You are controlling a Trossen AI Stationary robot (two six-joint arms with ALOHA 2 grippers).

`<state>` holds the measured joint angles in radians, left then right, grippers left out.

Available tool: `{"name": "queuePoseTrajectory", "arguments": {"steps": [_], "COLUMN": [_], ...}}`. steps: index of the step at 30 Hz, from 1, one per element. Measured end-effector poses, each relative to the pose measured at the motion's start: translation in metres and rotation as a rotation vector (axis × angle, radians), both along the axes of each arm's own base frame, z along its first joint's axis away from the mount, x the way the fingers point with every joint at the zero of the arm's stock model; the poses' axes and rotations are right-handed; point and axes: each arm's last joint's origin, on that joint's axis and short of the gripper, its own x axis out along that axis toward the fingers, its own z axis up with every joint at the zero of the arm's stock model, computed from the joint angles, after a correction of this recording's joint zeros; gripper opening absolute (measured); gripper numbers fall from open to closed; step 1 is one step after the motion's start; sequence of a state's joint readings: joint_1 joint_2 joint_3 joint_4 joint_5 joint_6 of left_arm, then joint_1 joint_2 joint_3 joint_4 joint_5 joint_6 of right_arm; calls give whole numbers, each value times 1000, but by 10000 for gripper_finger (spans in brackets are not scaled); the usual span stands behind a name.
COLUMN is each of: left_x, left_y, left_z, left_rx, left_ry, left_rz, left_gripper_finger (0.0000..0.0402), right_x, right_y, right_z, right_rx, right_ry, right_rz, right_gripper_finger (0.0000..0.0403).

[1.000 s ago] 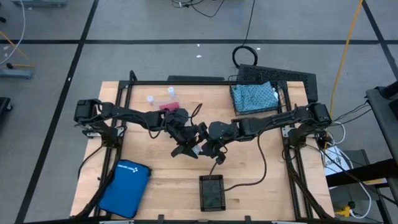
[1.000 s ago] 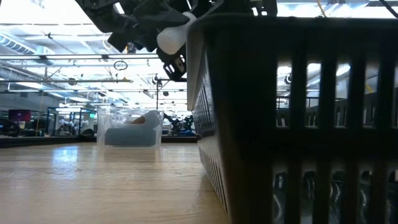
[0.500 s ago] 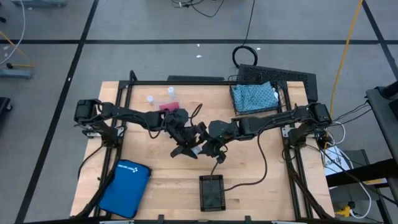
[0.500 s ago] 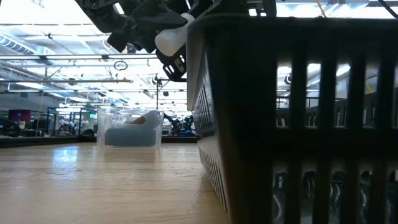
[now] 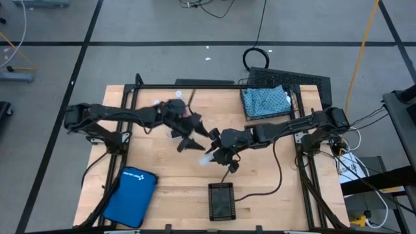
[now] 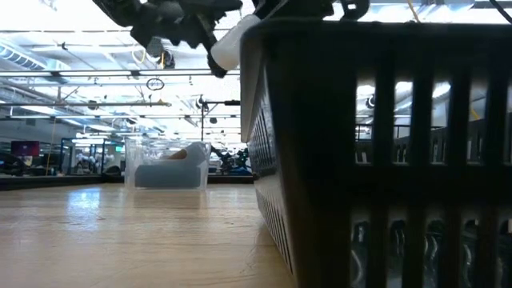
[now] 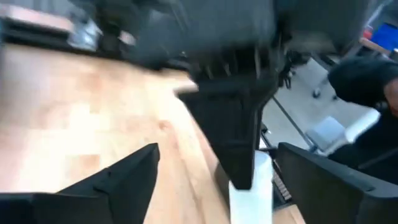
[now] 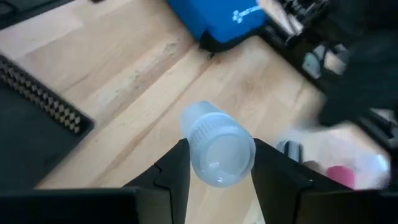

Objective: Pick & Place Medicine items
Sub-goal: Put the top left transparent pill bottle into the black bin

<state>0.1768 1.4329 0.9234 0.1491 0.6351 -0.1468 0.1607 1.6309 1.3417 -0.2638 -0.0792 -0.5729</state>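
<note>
A small white vial (image 8: pixel 216 149) hangs above the middle of the table, and my right gripper (image 5: pixel 210 156) is shut on it. My left gripper (image 5: pixel 188 139) stands open a short way off toward the far left, with nothing between its fingers. The left wrist view shows its two fingers spread wide, with the vial (image 7: pixel 251 194) and a right-gripper finger beyond them. A pink block (image 8: pixel 339 175) lies in a clear bin on the table near the far edge. A teal patterned pouch (image 5: pixel 265 101) rests at the far right. My right gripper pinches the vial's round side (image 8: pixel 193 155) between its two fingers, one on each side. The fingers (image 8: pixel 275 171) slant down from the table's right. The vial (image 5: pixel 205 159) juts out past the fingertips, lifted clear of the table.
A black slotted basket (image 5: pixel 221 201) stands at the near edge below the grippers and fills the right of the low view (image 6: pixel 384 144). A bright blue zip case (image 5: pixel 130 195) lies at the near left. A black frame (image 5: pixel 195 86) runs along the far side.
My left gripper has let go of the vial and drawn back, up and toward the far left. The vial stays in my right gripper, which has hardly moved.
</note>
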Motion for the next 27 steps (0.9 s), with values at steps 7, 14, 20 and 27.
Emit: {"name": "queuePoseTrajectory", "arguments": {"steps": [7,14,20,27], "left_x": [-24,-34,-35,-34], "left_y": [34,62,69,66], "left_z": [29,36,33,35], "left_rx": [54,147,120,96], "left_ry": [-98,-106,-67,-78], "left_rz": [177,541,713,703], "left_gripper_finger": [360,362,363,363], "right_x": [-10,-26,-39,-42], "right_y": [33,71,108,132], "right_z": [1,-3,-10,-50], "right_rx": [-53,-32,27,2], "right_ry": [10,52,89,264], "right_rz": [4,-32,-32,-58], "right_gripper_finger": [130,130,130,130]}}
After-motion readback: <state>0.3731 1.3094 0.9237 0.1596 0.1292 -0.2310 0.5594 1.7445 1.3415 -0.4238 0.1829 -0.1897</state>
